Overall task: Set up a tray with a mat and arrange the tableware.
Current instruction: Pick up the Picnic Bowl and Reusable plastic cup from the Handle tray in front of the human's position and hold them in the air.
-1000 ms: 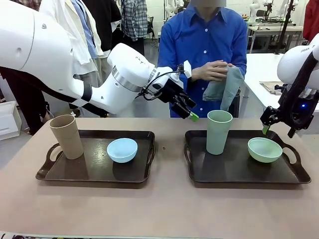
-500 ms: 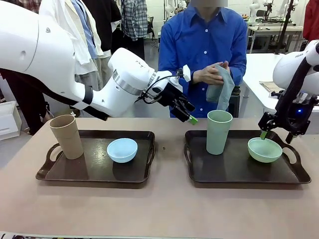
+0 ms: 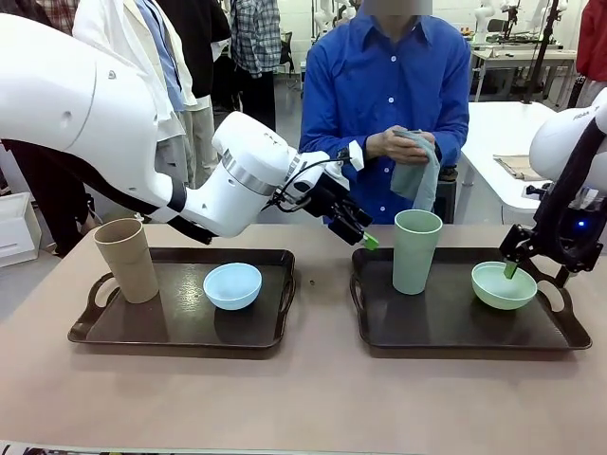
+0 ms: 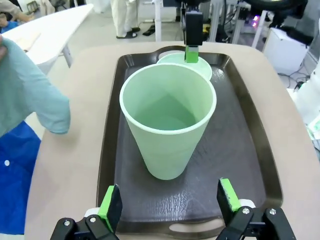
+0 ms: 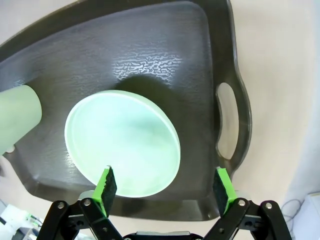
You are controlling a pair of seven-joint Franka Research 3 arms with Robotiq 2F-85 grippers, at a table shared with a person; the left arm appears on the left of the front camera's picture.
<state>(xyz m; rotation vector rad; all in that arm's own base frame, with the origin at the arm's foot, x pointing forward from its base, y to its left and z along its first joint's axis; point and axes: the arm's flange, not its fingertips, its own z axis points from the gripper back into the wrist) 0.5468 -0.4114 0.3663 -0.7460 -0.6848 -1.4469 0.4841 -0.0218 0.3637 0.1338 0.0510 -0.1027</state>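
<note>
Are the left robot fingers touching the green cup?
Apart. In the left wrist view the left gripper is open, and bare tray shows between its fingers and the green cup.

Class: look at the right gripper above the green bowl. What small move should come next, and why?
Probably lower slightly to straddle the rim: the right gripper hangs open above the green bowl, one finger over it, the other beyond its rim.
</note>
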